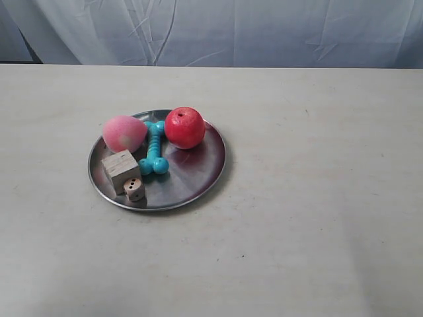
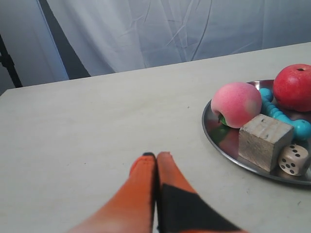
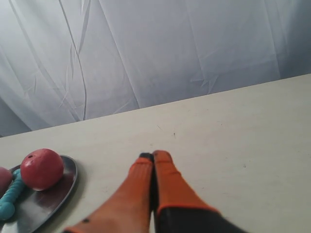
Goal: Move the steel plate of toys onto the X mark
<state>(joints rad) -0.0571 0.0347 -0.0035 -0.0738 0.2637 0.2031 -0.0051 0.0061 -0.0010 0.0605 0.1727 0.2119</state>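
The steel plate (image 1: 192, 173) lies on the pale table, left of centre in the exterior view. It holds a red apple (image 1: 184, 127), a pink peach (image 1: 123, 133), a turquoise bone (image 1: 155, 148), a wooden cube (image 1: 121, 170) and a small die (image 1: 134, 189). My left gripper (image 2: 156, 155) is shut on nothing, high over bare table, apart from the plate's rim (image 2: 218, 141) on the peach (image 2: 236, 104) and cube (image 2: 265, 141) side. My right gripper (image 3: 153, 155) is also shut and empty, apart from the plate (image 3: 58, 194) on the apple (image 3: 42, 169) side. I cannot make out the X mark.
A white wrinkled curtain (image 1: 264, 30) hangs behind the table's far edge. Pale tabletop (image 1: 317, 198) spreads to all sides of the plate. Neither arm shows in the exterior view.
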